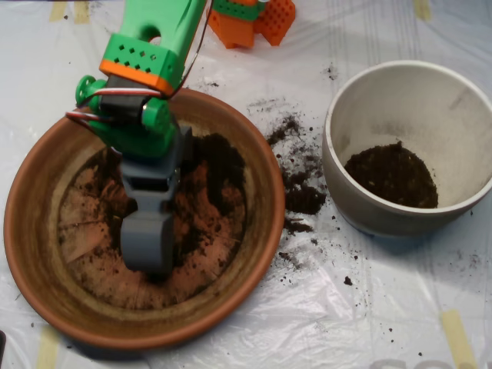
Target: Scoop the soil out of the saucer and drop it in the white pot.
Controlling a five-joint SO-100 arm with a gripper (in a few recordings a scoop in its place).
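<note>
Terracotta fills the left of the overhead view: the saucer [34, 254], wide and shallow, and my grey scoop [147, 246] hangs low over the middle of its base, mouth down, the green arm [150, 54] reaching in from the saucer's far rim. From above I see only the scoop's back, so I cannot tell whether its halves stand apart or are closed, nor whether it carries anything. The soil [219, 165] left in the saucer lies mostly in a dark patch toward the far-right part of the base, just beside the scoop, with thin crumbs smeared over the streaked floor around it. The pot [461, 100] stands to the right of the saucer, apart from it, with a dark mound already in its bottom. Spilled crumbs [300, 196] dot the plastic sheet [361, 307] between saucer and pot. I judge this the gathering step, with much of the job done. To do it well I should shift toward that far-right patch instead of biting at the more thinly covered centre, press flat to the base, close fully before lifting, then rise clear of the saucer's rim and carry slowly, releasing only once I am squarely over the pot's mouth, so no more falls on the sheet.
</note>
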